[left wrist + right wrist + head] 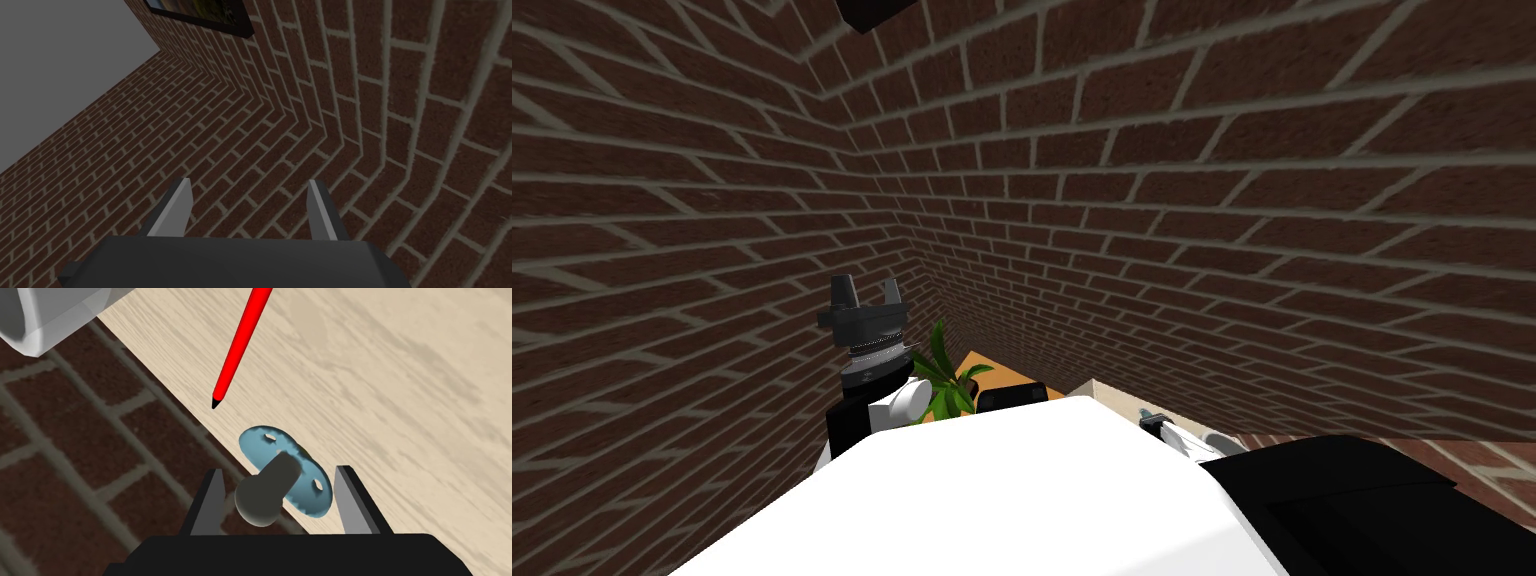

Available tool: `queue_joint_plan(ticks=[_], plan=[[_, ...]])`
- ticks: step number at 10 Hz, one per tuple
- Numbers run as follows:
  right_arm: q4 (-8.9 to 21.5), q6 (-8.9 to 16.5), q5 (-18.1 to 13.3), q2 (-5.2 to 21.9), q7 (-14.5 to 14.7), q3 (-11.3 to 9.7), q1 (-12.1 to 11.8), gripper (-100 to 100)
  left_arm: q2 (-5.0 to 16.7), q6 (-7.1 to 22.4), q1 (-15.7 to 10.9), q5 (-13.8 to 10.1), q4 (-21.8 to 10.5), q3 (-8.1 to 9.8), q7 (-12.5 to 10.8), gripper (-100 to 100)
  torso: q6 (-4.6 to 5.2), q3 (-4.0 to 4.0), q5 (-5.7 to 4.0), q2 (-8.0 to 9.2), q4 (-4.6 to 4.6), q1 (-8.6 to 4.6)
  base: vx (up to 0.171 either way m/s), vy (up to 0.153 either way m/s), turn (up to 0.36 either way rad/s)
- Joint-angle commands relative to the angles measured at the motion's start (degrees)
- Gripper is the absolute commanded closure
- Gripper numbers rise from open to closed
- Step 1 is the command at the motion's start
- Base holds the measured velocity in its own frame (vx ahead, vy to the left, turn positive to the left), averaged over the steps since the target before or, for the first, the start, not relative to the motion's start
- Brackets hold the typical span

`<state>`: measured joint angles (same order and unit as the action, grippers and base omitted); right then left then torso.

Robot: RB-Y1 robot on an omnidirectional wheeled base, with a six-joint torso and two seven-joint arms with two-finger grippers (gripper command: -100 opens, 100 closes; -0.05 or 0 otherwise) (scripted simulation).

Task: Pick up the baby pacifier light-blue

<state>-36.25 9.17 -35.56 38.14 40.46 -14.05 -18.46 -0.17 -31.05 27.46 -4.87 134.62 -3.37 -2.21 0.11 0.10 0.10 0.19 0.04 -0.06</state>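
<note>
The light-blue pacifier (305, 480), with a grey-brown teat (267, 493) pointing toward my hand, lies at the very edge of a pale wooden table (400, 388). My right gripper (280, 498) is open, with one finger on each side of the pacifier and a small gap to each side of it. My left gripper (867, 292) is raised in front of the brick wall, and its fingers stand open (250, 205) with nothing between them.
A red pencil (240, 348) lies on the table just beyond the pacifier, tip toward it. A pale translucent object (45, 318) sits near the table edge. Brick-patterned floor (75, 463) shows below the edge. A green plant (944, 380) stands in the wall corner.
</note>
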Motion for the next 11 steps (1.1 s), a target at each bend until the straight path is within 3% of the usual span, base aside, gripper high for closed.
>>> queue_joint_plan(ticks=[1, 4, 5, 6, 9, 10, 11], plan=[[0.0, 0.0, 0.0, 0.0, 0.0, 0.0, 0.0, 100, 0.0, 0.0, 0.0, 0.0, 0.0, 0.00, 0.0, 0, 0.00, 0.00, 0.00, 0.00, 0.00, 0.00, 0.000, 0.000, 0.000], [0.0, 0.0, 0.0, 0.1, 0.0, 0.0, 0.0, 100, 0.0, 0.0, 0.0, 0.0, 0.0, 0.00, 0.0, 0, 0.00, -0.02, -0.06, -0.03, -0.01, 0.07, 0.000, 0.000, 0.000], [0.0, 0.0, 0.0, 0.1, 0.0, 0.0, 0.0, 0, 0.0, 0.0, 0.0, 0.0, 0.0, 0.00, 0.0, 0, 0.00, -0.03, -0.06, -0.04, -0.02, 0.07, 0.000, 0.000, 0.000], [0.4, -1.7, -0.1, 1.5, -0.2, 0.7, -0.7, 100, 0.0, 0.0, 0.0, 0.0, 0.0, 0.00, 0.0, 0, 0.00, -0.03, -0.06, -0.04, -0.02, 0.08, 0.036, 0.094, -0.051], [0.1, -3.2, 0.4, 3.0, -0.4, 0.8, -1.8, 100, 0.0, 0.0, 0.0, 0.0, 0.0, -0.01, 0.0, 0, 0.00, -0.09, 0.01, -0.17, -0.02, 0.49, 0.042, 0.103, -0.034], [1.0, -3.4, -0.6, 2.3, -0.4, 1.6, -1.2, 100, 0.0, 0.0, 0.0, 0.0, 0.0, -0.01, 0.0, 0, -0.01, -0.09, 0.03, -0.15, -0.03, 0.42, 0.008, 0.026, -0.012], [1.0, -3.5, -0.6, 2.3, -0.4, 1.6, -1.2, 0, 0.0, 0.0, 0.0, 0.0, 0.0, 0.00, 0.0, 0, 0.00, -0.06, 0.00, -0.09, -0.03, 0.25, 0.000, 0.000, 0.000]])
